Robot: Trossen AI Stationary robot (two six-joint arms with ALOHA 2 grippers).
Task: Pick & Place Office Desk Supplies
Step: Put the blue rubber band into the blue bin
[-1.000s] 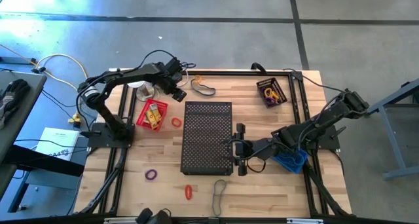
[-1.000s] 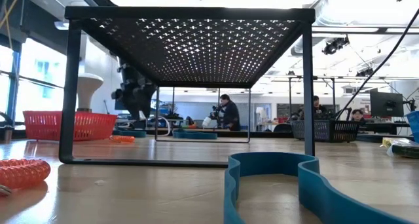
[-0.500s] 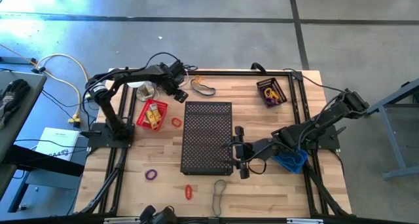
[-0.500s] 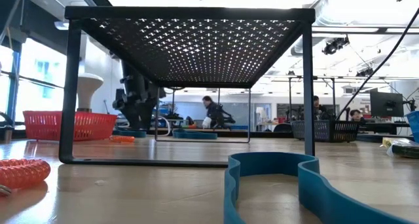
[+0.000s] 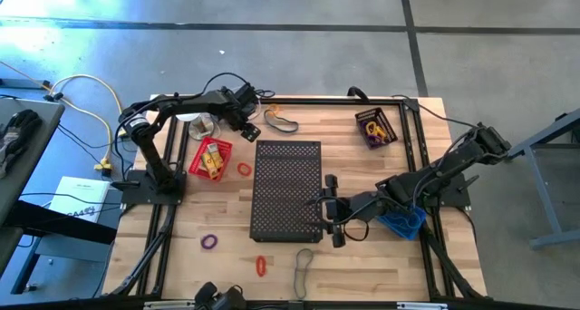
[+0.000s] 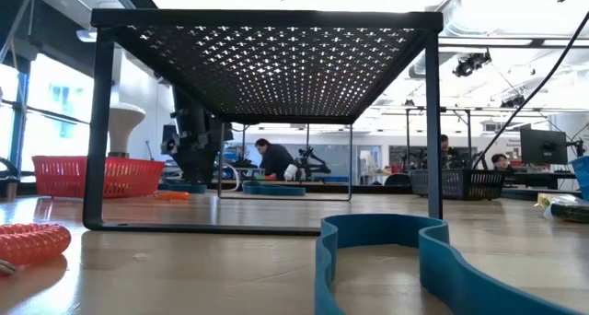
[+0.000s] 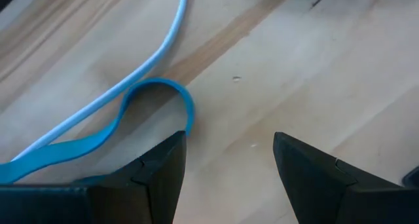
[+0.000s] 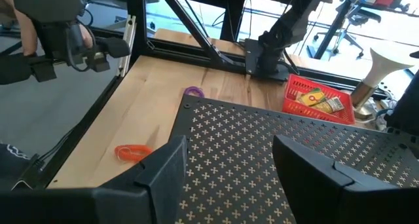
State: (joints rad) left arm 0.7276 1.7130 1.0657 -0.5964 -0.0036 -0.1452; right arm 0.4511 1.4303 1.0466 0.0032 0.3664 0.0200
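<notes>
A thin blue band [image 7: 157,93] lies flat on the wood at the table's far left [image 5: 281,121]. My left gripper [image 7: 229,158] points down just above it, open, with the band's looped end beside one finger. My right gripper [image 8: 229,165] hovers open over the right edge of the black perforated shelf [image 5: 288,190]. Loose on the table lie a red loop [image 5: 243,169], a purple loop [image 5: 209,242], an orange loop [image 5: 261,266] and another band [image 5: 304,260]. My left gripper comes from above, and one finger [image 7: 163,171] stands right at the band's looped end [image 7: 188,116]. Whether that finger touches the band, I cannot tell. The band lies slack on the table, and nothing sits between the fingers.
A red basket [image 5: 210,158] with yellow pieces stands left of the shelf. A dark basket [image 5: 375,127] with purple and yellow items stands at the far right. A white round disc [image 5: 201,121] sits behind the left gripper. A blue thing [image 5: 401,221] lies under the right arm.
My left gripper has sunk toward the table at the far left, over the blue band, and has stayed open. In the room behind the table a person has walked to the left.
</notes>
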